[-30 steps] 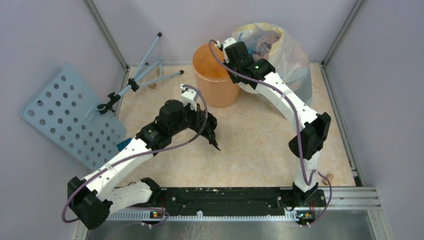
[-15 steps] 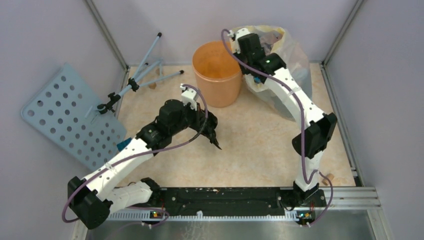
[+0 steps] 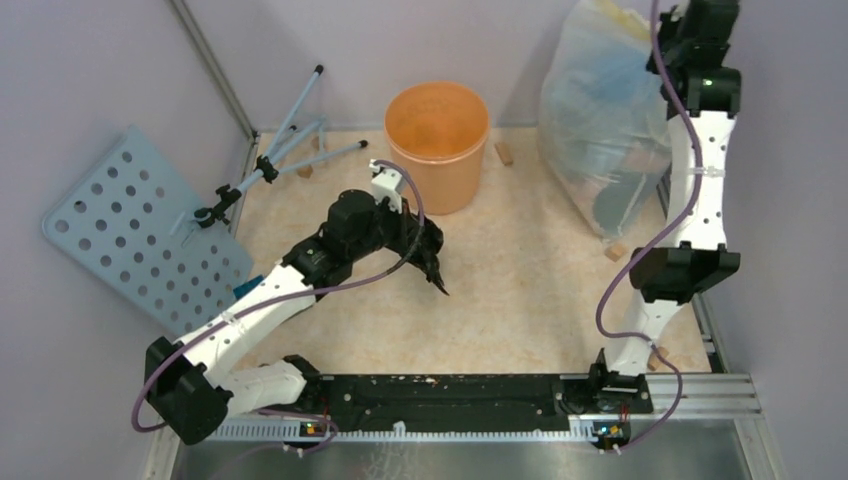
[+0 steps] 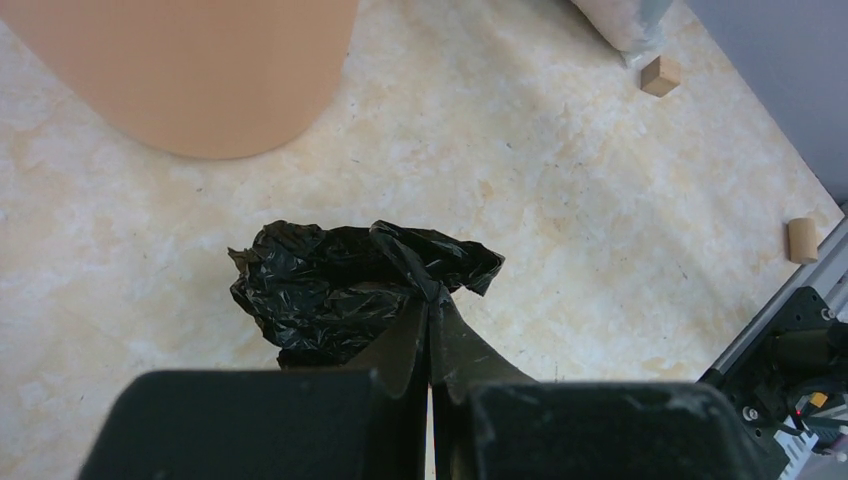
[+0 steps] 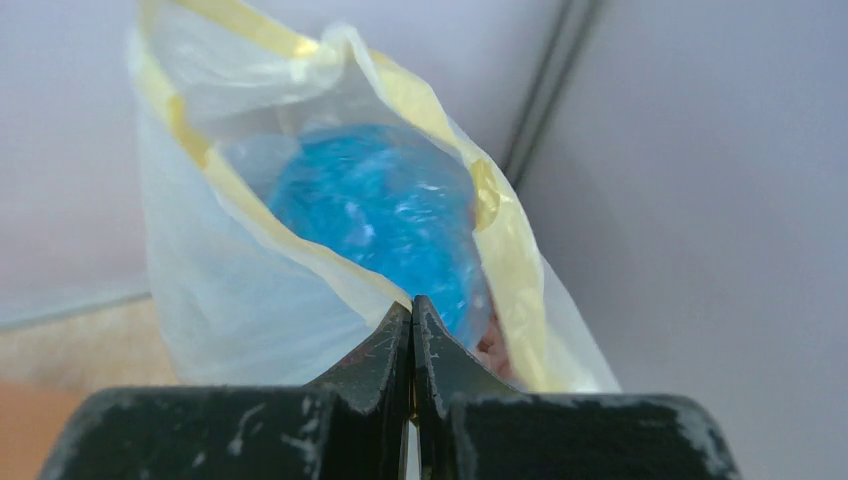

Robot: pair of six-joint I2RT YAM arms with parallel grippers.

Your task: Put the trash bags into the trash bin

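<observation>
Trash bag [image 4: 340, 290] before bin [image 3: 450, 190], sack [image 3: 600, 130] right

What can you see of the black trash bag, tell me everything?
The black trash bag is thin, glossy plastic, crumpled into a wrinkled wad. The left gripper is shut on a pinched fold at its edge. It is over the marbled tabletop, outside and apart from the orange bucket. It hangs in the air, not resting on the tabletop.

Beige marbled table [image 3: 520, 290] with orange bucket [image 3: 450, 185], wooden blocks [image 3: 505, 153]
</observation>
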